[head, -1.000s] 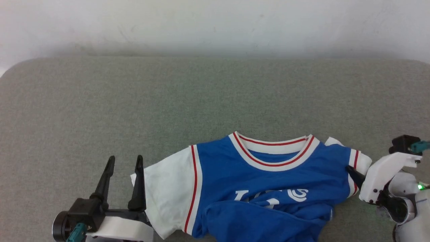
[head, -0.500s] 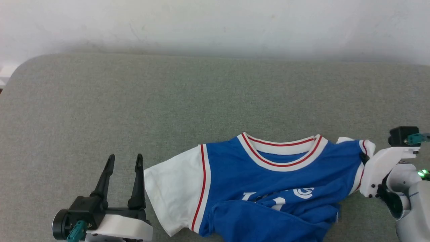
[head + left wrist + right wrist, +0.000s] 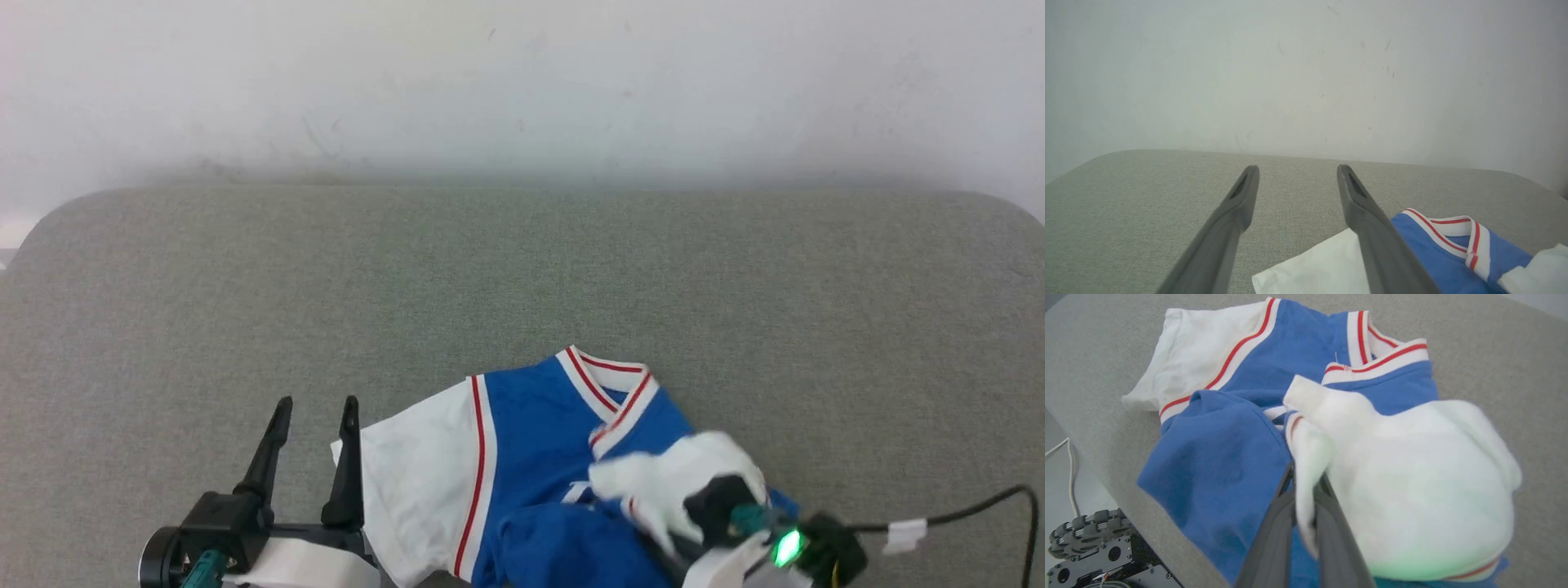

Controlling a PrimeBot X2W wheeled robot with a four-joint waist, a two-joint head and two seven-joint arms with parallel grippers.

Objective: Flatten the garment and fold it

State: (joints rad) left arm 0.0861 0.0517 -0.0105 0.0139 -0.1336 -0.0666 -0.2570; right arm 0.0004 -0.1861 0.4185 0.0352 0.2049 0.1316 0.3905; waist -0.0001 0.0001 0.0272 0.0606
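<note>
At the robot's left, the left gripper [image 3: 317, 402] is seen with its two dark fingers spread wide and nothing between them. It is held well above the grey padded surface [image 3: 522, 269]. The edge of a white sleeve [image 3: 408, 490] is seen just beside its inner finger [image 3: 1372, 237], but lies below it.

The garment [image 3: 522, 441] is spread at the near edge of the surface, towards the middle. A red stripe is seen where that sleeve meets the blue body. A scrap of white lettering [image 3: 576, 492] is shown on the chest, but it is too creased and covered to be read. The red-and-white collar [image 3: 608, 392] is doubled over on itself at the far side, and a blue fold is bunched at the near side.

Further right, the other white sleeve [image 3: 1412, 477] is lifted and laid back over the blue chest. In the right wrist view its cloth is pinched between the closed fingers of the right gripper [image 3: 1306, 490], whose tips are hidden by the fabric. A green light [image 3: 786, 547] is lit on that wrist, and a black cable [image 3: 963, 514] with a white tag is trailed off to the right.
</note>
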